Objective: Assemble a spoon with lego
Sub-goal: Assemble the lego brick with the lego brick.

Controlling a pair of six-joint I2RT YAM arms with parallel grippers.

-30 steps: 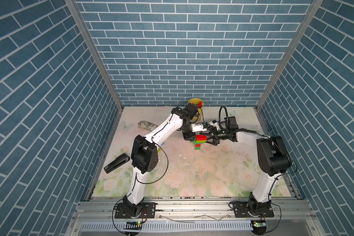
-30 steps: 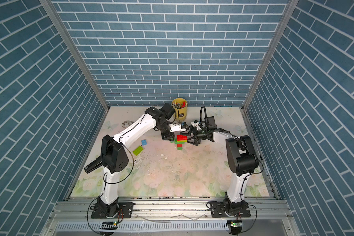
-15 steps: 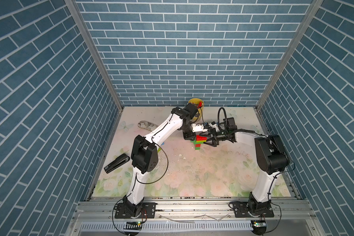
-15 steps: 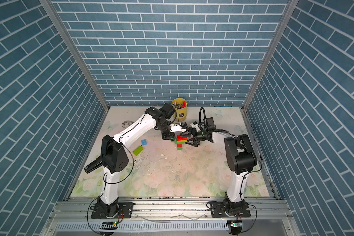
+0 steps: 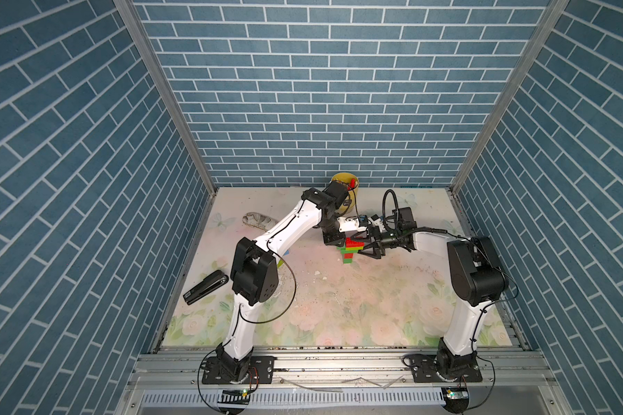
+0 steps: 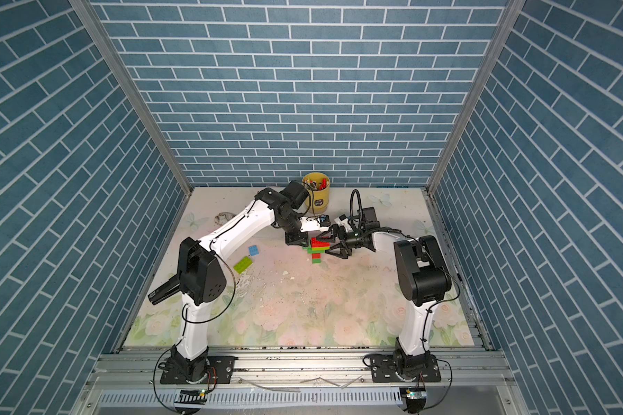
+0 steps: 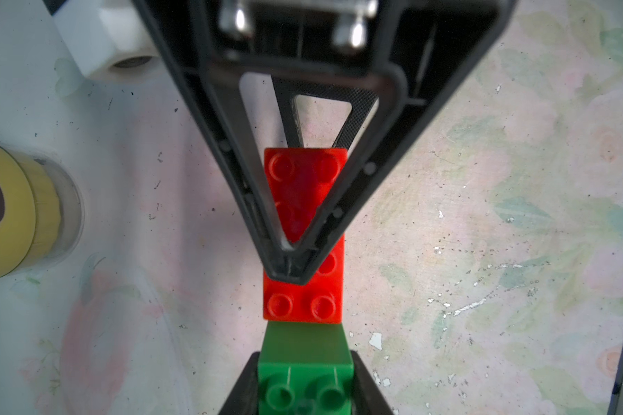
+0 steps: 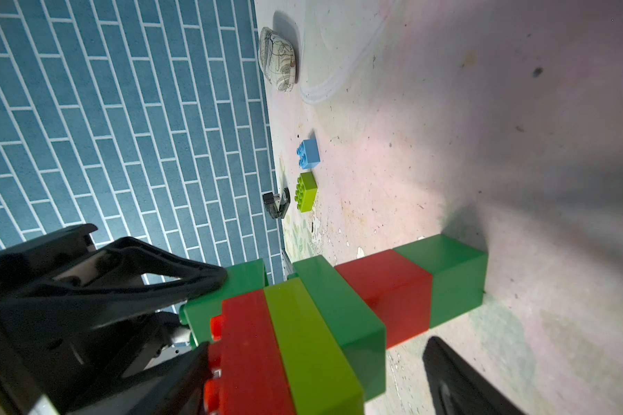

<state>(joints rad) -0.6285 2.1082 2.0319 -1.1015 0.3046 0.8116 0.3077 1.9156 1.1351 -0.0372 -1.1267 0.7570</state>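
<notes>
Nearest, at 9 o'clock on the table (image 5: 339,305), lie a black stapler (image 5: 205,287), a lime brick (image 6: 242,265) and a blue brick (image 6: 253,250). Farther back, toward 12 o'clock from the centre, the spoon (image 6: 316,251) stands upright on its stem. The left gripper (image 7: 290,269) is closed on the green brick (image 7: 303,305) on the head. The right gripper (image 6: 325,245), at the spoon's 3 o'clock, stands open with a finger on either side. Farthest, at 12 o'clock, stands a yellow cup (image 6: 317,196).

Right gripper (image 8: 316,347), jaws wide, straddles the head of the green-and-red spoon (image 8: 339,316) standing on the table (image 8: 482,125); a loose blue brick (image 8: 309,153) and lime brick (image 8: 306,191) lie at its nine o'clock.
</notes>
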